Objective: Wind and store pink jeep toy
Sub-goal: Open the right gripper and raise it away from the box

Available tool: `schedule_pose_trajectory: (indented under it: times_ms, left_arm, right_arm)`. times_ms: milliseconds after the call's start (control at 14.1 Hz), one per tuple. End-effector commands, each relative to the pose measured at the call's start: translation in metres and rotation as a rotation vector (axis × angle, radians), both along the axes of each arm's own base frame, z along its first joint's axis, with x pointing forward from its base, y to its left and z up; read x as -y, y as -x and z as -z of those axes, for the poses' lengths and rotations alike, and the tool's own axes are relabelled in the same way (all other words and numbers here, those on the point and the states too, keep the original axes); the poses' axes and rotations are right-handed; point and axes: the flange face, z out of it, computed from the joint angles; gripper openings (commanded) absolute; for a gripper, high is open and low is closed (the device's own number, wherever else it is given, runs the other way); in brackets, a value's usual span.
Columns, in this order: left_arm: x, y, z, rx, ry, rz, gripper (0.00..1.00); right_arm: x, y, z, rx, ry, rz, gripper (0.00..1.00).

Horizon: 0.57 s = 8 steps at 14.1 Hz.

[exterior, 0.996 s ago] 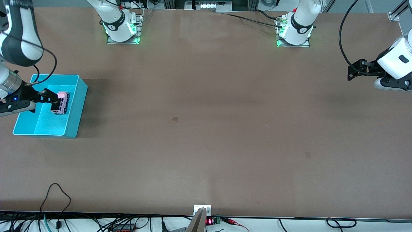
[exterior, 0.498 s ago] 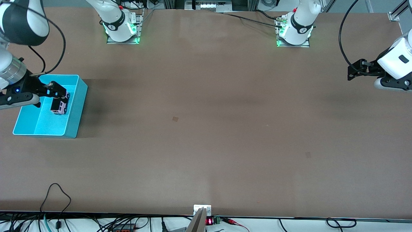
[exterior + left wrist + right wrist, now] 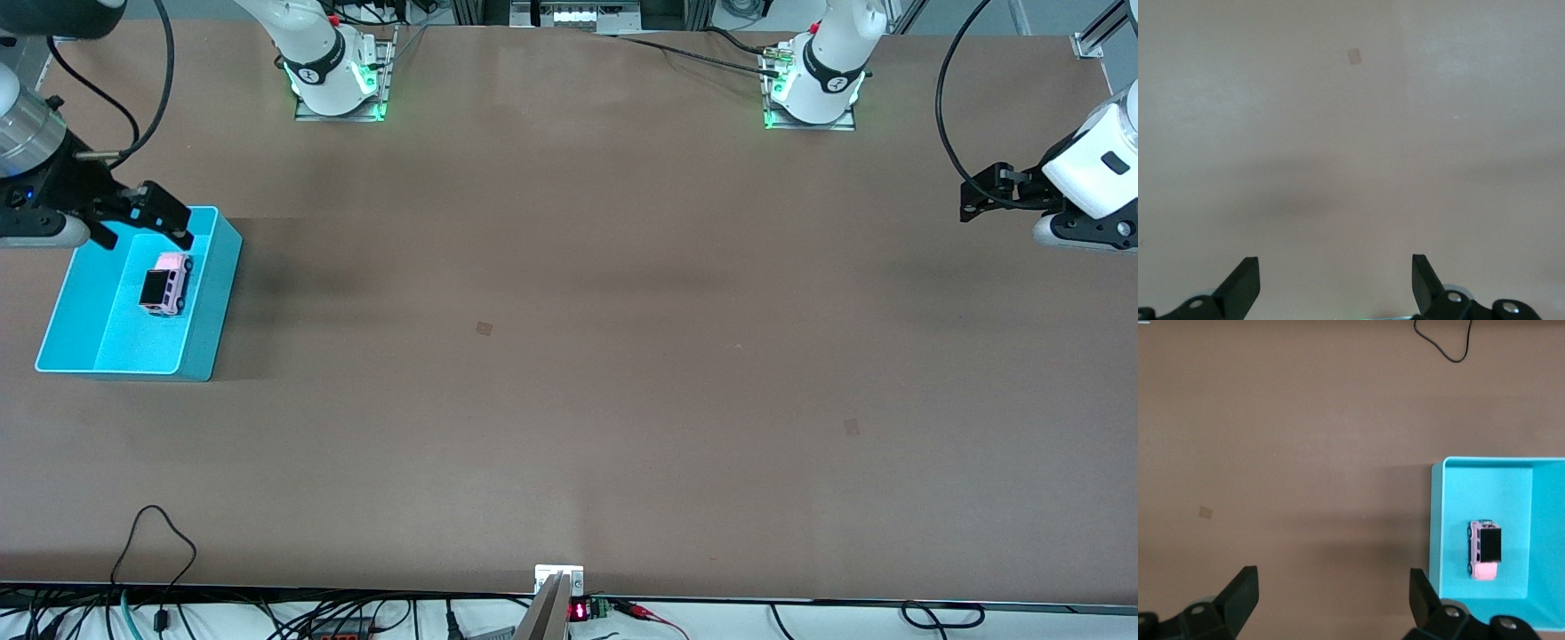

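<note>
Pink jeep toy [image 3: 165, 284] lying in cyan bin [image 3: 206, 329], right gripper [image 3: 151, 216] released above bin's rim, left gripper [image 3: 976, 194] waiting, spread wide over bare table [image 3: 569, 356]

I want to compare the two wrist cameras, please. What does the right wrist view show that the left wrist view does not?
Only the right wrist view shows the cyan bin with the pink jeep toy lying in it, free of any gripper, and a black cable loop on the table. Only the left wrist view shows the left gripper, open over bare table. Both show brown table with a small square mark, and an open gripper; in the right wrist view it is the right gripper.
</note>
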Motion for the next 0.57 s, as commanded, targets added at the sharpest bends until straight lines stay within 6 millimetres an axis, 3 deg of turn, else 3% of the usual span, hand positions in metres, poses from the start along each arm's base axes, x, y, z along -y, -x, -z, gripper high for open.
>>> schedule_pose_trajectory:
  times_ms: [0,285,498]
  left_arm:
    - [0.0,-0.002,-0.006,-0.001,0.012,0.007,1.0]
    - [0.0,-0.002,-0.005,-0.002,0.012,0.007,1.0]
    - [0.0,-0.002,-0.005,-0.002,0.012,0.007,1.0]
  right_arm:
    - [-0.003,0.004,-0.021,-0.004,-0.009,0.035,1.0]
    - [-0.003,0.008,-0.037,0.017,-0.011,0.026,1.0]
    - [0.002,0.008,-0.036,0.013,-0.01,0.029,1.0]
